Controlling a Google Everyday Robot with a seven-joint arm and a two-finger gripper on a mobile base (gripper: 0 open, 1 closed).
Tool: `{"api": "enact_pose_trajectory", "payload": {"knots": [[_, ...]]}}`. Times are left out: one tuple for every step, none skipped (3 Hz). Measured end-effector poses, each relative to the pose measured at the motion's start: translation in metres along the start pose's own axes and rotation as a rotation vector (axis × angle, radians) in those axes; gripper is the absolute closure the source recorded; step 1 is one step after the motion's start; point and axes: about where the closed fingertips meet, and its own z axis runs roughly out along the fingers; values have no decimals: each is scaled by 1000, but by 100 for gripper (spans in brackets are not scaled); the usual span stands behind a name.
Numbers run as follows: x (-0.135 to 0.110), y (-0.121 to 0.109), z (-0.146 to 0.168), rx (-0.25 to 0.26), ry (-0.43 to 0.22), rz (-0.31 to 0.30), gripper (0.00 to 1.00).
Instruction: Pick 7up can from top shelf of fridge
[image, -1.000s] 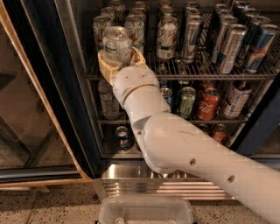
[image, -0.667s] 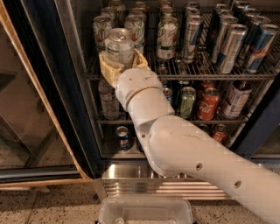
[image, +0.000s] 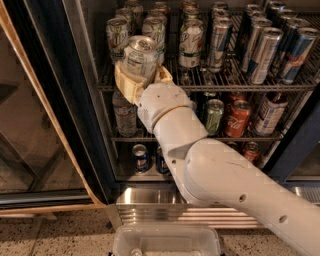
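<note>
7up can (image: 141, 56) | gripped between gripper fingers (image: 127, 86) | at top shelf (image: 240, 88) front

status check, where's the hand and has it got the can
Hand shut on silvery-white soda can with grey-green print. Can tilted, at left front of chrome wire top shelf. White green-logo cans close behind and beside.

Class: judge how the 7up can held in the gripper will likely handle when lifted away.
The 7up can has a smooth metal wall, so it may slip if the gripper, closed around its lower half before the top shelf, loosens. Thin walls probably dent under hard squeezing. Tilted and round, it would likely roll if dropped.
</note>
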Motion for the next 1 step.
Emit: {"api": "enact_pose_trajectory", "payload": {"knots": [[0, 0, 0, -1, 0, 2, 100]]}}
